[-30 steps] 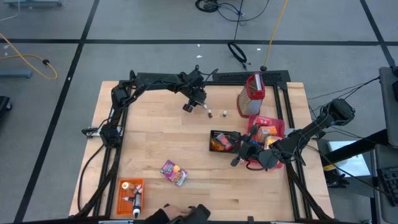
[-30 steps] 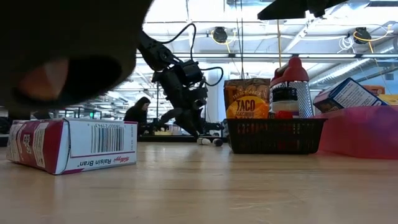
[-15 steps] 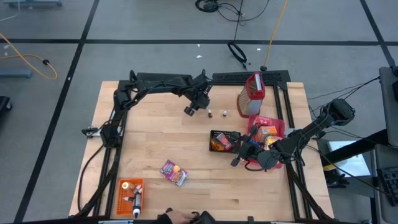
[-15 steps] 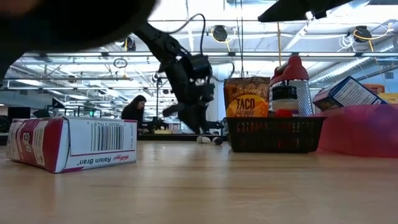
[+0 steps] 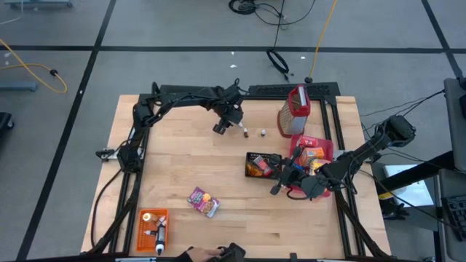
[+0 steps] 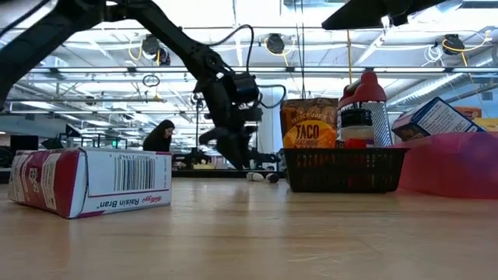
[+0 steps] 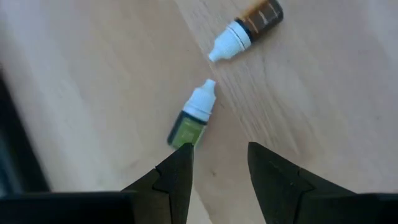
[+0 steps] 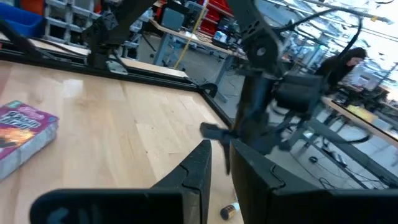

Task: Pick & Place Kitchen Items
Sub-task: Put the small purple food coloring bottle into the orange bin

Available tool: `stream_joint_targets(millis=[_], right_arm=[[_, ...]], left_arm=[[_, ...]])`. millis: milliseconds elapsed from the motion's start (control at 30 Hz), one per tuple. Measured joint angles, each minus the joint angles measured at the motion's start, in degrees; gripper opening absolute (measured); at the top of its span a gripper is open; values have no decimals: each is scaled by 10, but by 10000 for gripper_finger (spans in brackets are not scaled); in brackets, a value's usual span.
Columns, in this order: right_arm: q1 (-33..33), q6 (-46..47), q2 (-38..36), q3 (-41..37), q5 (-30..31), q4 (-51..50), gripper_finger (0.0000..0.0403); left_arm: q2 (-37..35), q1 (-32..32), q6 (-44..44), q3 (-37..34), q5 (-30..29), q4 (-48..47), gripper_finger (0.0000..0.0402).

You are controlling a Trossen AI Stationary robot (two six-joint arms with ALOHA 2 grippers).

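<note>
Two tiny white-capped bottles lie on their sides on the wooden table, a green one (image 7: 191, 118) and a brown one (image 7: 251, 26); in the high view they lie at far centre (image 5: 247, 132) (image 5: 263, 133). My left gripper (image 7: 219, 160) (image 5: 220, 126) hovers just above them, slanting down, open, with the green bottle's base just beyond one fingertip. My right gripper (image 5: 277, 186) (image 8: 221, 155) hangs level beside the black mesh basket (image 5: 261, 165), its fingers almost together with nothing between them. A purple cereal box (image 5: 203, 201) lies on its side toward the near edge.
The basket holds a taco packet (image 6: 309, 124). A red tray (image 5: 314, 154) with boxes lies to its right, and a red-handled grater (image 5: 294, 110) stands behind. An orange crate (image 5: 152, 226) sits at the near left corner. A person's hand (image 5: 218, 252) shows at the near edge.
My left gripper has swung a little toward the bottles and back while tipping, staying open above them. The dark shape that covered the low view's upper left has drawn away, and the person's hand at the near edge has shifted.
</note>
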Motion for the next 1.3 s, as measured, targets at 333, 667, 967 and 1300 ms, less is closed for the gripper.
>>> stream_joint_targets(millis=[333,667,967,1300], right_arm=[[-55,16,0,0,-27,0,54],[-165,84,0,1,-128,-22,54],[-269,189,0,3,-241,-115,54],[-364,280,0,72,-368,-317,54]], left_arm=[[-103,-24,-195,1,71,-15,152],[-165,-48,-313,-20,237,-86,152],[-239,-116,-366,-176,196,30,152],[-334,-184,-489,-354,124,264,152]])
